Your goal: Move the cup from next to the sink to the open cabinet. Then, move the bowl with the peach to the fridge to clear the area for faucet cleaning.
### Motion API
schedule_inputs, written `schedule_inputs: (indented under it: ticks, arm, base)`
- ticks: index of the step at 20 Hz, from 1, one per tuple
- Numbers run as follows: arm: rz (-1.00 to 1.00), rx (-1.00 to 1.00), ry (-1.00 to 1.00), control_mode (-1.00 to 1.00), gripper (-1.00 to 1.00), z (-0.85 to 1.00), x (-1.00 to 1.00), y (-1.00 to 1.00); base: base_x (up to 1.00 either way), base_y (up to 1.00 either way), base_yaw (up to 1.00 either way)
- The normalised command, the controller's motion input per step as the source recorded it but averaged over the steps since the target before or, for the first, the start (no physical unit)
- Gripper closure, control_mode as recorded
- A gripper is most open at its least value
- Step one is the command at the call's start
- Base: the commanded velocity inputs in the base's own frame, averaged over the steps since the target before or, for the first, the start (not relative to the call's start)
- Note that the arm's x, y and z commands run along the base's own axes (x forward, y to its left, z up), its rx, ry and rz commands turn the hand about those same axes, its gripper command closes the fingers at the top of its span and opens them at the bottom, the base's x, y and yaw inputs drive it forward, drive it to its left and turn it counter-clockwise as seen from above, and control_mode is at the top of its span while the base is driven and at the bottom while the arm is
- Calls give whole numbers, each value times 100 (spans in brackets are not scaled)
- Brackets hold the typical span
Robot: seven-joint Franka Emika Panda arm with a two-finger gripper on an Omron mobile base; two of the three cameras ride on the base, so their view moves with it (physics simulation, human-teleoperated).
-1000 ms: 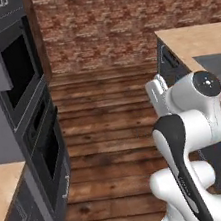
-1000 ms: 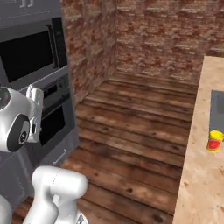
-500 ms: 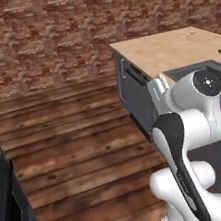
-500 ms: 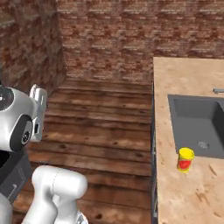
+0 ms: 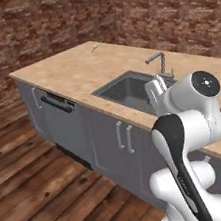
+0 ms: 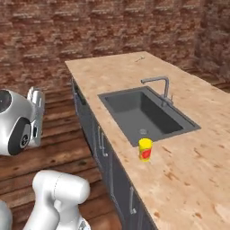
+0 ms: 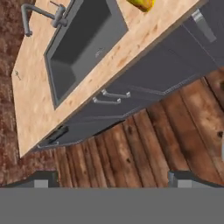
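The cup (image 6: 145,149), a small yellow tumbler with a red-orange mark, stands on the pale wood counter (image 6: 188,170) just in front of the sink (image 6: 148,114); in the hand view the cup (image 7: 141,3) is cut off by the top edge. The faucet (image 6: 159,87) rises behind the basin. My gripper (image 6: 35,104) hangs over the floor, well short of the counter and far from the cup, open and empty. In the hand view its dark fingertips (image 7: 43,177) stand wide apart over floorboards. The open cabinet, bowl, peach and fridge are out of view.
Dark grey cabinet doors with silver handles (image 5: 122,133) and a dishwasher front (image 5: 56,103) run under the counter. Wooden floor (image 5: 40,194) lies between me and them. Brick walls (image 6: 90,27) stand behind. A small item (image 6: 140,58) lies at the counter's far end.
The whole picture has swung from the wall ovens across the brick wall to the sink counter, so the base has moved. The gripper has stayed open.
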Motion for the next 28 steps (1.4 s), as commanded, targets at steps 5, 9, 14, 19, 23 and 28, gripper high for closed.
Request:
schedule_inputs:
  ticks: [5,9,14,19,23,28]
  arm:
    - [0,0,0,100,-100,0,0,0]
    - [0,0,0,100,-100,0,0,0]
    - [0,0,0,100,-100,0,0,0]
    - [0,0,0,100,-100,0,0,0]
    - [0,0,0,100,-100,0,0,0]
    - [0,1,0,-100,-100,0,0,-11]
  base:
    - [8,6,-94]
    - [39,56,-78]
    - [39,72,-59]
    - [48,24,-17]
    - [59,-1,0]
    - [19,-12,0]
